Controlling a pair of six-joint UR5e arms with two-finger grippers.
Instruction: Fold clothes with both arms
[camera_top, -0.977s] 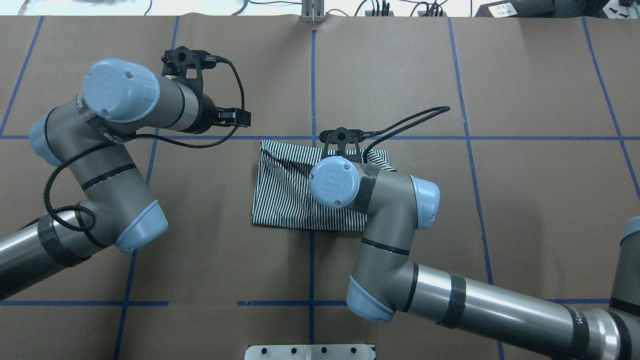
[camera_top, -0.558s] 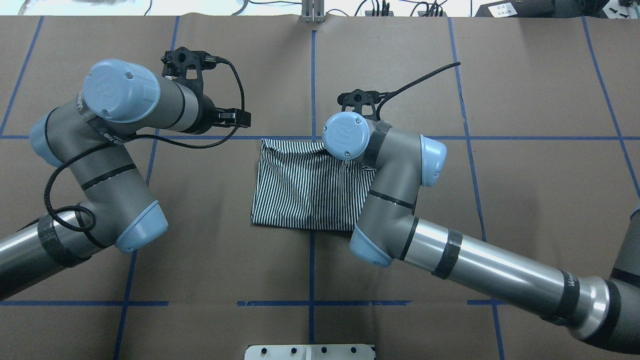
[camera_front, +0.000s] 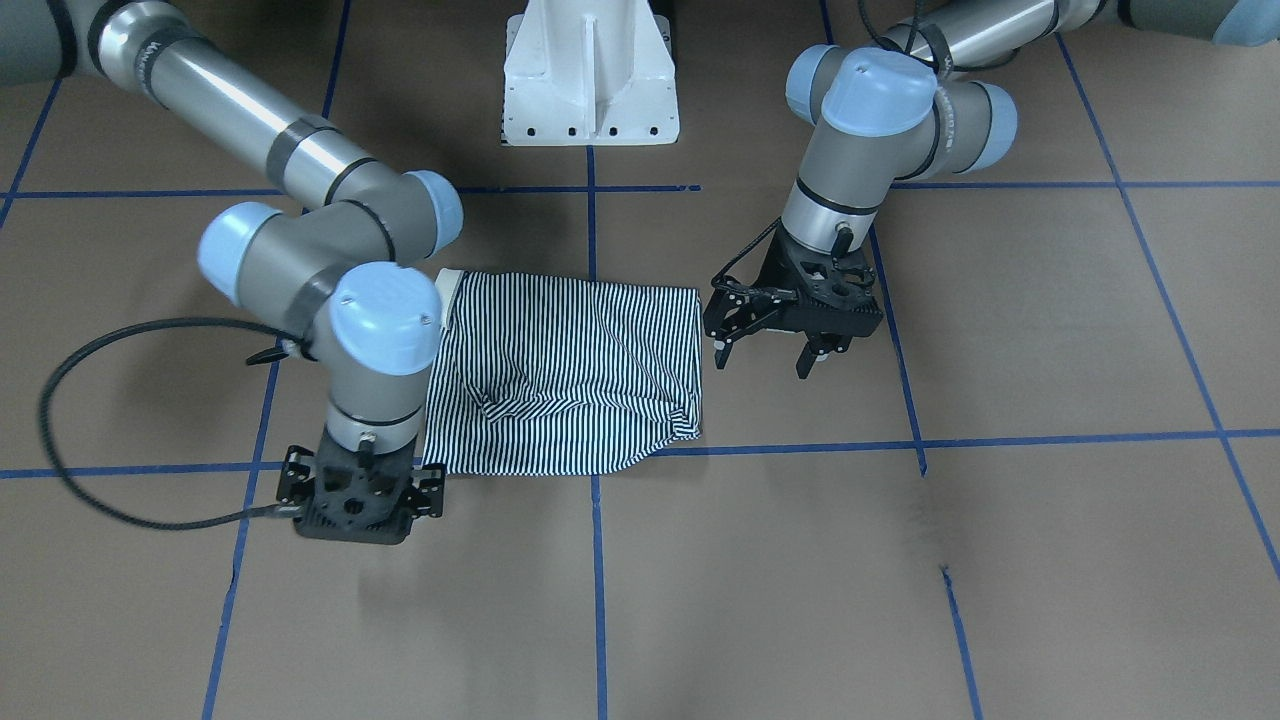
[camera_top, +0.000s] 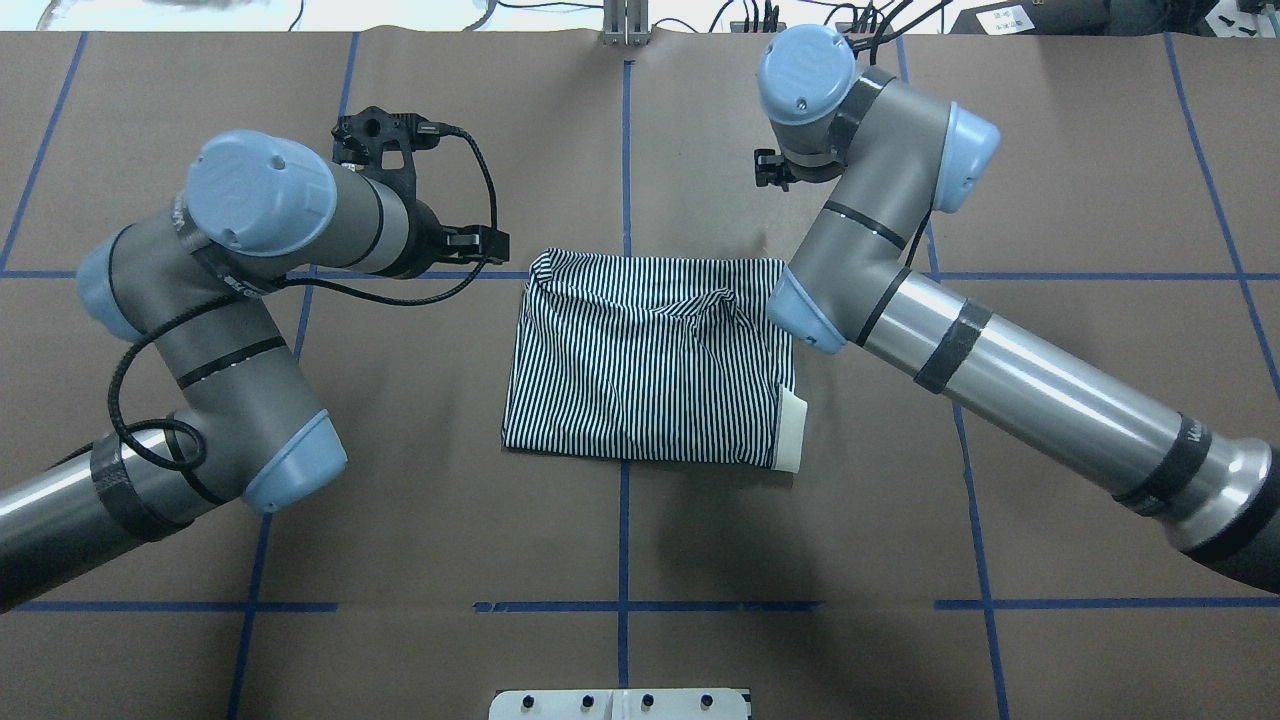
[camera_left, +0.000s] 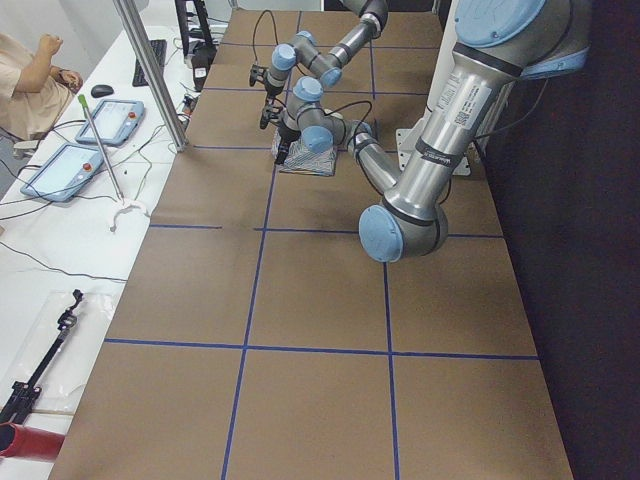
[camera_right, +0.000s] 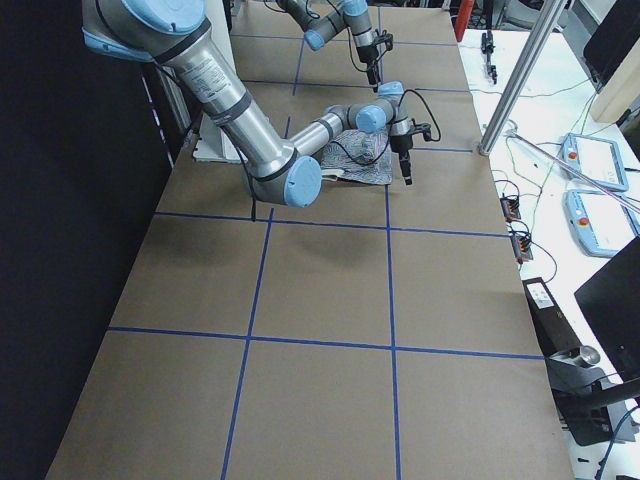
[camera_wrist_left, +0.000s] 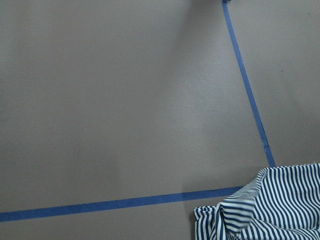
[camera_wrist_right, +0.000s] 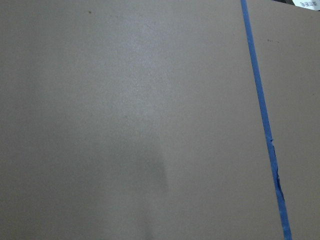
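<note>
Silver-grey tubular arms (camera_top: 1040, 400), light-blue joint caps (camera_top: 260, 190), black cables (camera_top: 400, 302).

Your table (camera_top: 420, 520): brown covering, blue tape grid (camera_top: 623, 560) across whole top. Your white side bench (camera_left: 60, 230) on operator edge: two tablets (camera_left: 62, 172), aluminium post (camera_left: 150, 70). Dark backdrop (camera_left: 600, 250) behind opposite edge. Your lighting even, shadows soft.

You'll see the right arm (camera_top: 1000, 360) has swung off the shirt (camera_top: 640, 370) to the far side, uncovering its collar (camera_top: 792, 432).
</note>
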